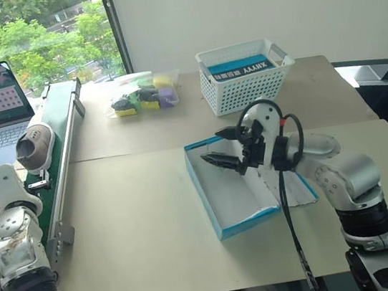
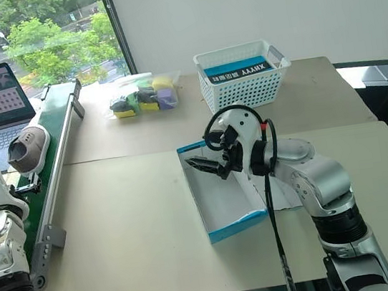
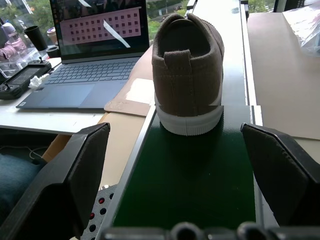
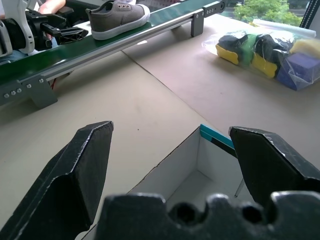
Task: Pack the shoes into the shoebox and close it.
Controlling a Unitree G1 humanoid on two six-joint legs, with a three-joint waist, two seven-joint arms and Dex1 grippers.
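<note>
the main risk is at the left gripper (image 3: 185, 165): the shoe (image 3: 187, 70) stands upright on the narrow green conveyor belt (image 3: 190, 185), heel toward the fingers and a little ahead of them, so a closing that catches only the soft heel collar could tip it or push it along the belt and off the rail toward the laptop (image 3: 85, 70) beside it. a grip set too high may also let the shoe swing and drop on the way across. the left fingers (image 3: 60, 185) stand wide apart, one on each side of the belt, touching nothing and holding nothing. the right gripper (image 1: 226, 157) hovers over the far end of the open shoebox (image 1: 223, 224), its fingers (image 4: 75, 170) also spread wide and empty; the white inside of the box lies just below and between them. if that arm hangs there, it could block the shoe's way in, or nudge the light box across the table (image 1: 141, 232). only one shoe can be seen.
</note>
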